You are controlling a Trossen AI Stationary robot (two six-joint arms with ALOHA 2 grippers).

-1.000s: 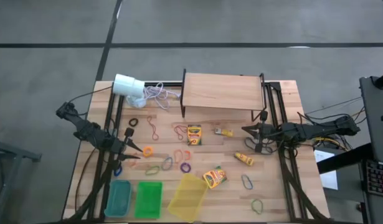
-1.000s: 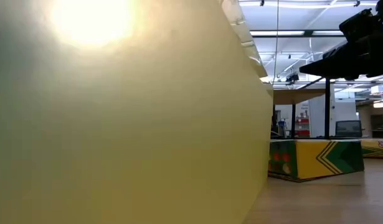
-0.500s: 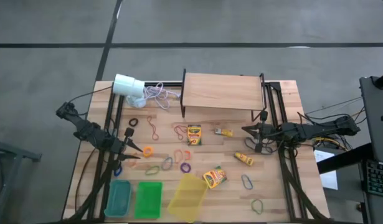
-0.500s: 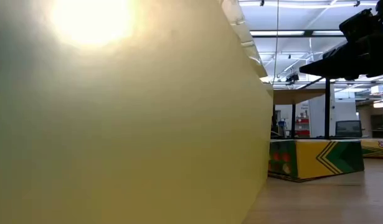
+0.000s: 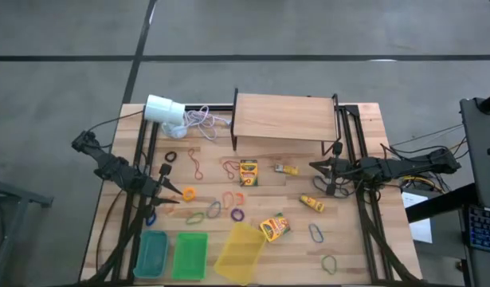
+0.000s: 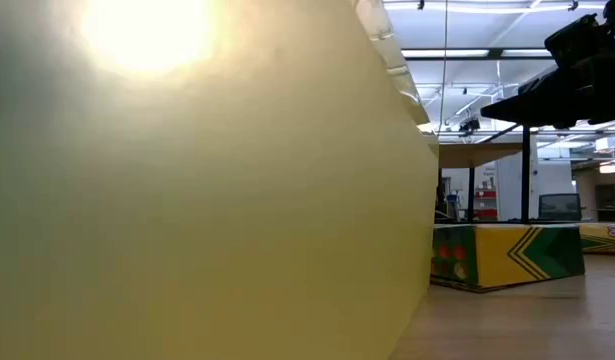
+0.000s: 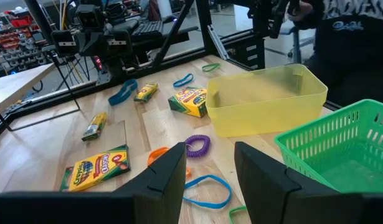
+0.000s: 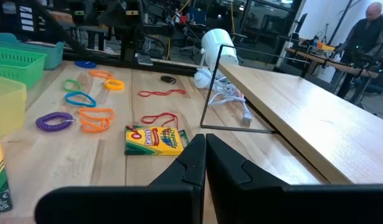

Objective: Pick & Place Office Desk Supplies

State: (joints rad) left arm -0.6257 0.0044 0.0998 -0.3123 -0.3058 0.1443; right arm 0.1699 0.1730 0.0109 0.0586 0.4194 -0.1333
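Coloured rubber bands [image 5: 213, 209] lie scattered flat on the wooden table. With them are two crayon boxes [image 5: 248, 172] [image 5: 275, 227] and two small yellow packets [image 5: 287, 169] [image 5: 311, 203]. My left gripper [image 5: 173, 195] hovers open at the table's left. In its wrist view its fingers [image 7: 169, 180] stand apart with nothing between them, short of a purple coil band [image 7: 197, 146] and an orange band [image 7: 159, 155]. My right gripper [image 5: 312, 166] hovers shut at the right, in its wrist view [image 8: 203, 163] pointing over a crayon box [image 8: 155, 140].
A teal bin [image 5: 153, 253], a green basket [image 5: 190, 255] and a yellow bin [image 5: 241, 251] stand along the near edge; the yellow bin [image 6: 187, 200] fills most of the low view. A wooden shelf [image 5: 284, 118] stands at the far middle, a white cylinder [image 5: 163, 109] with its cord left of it.
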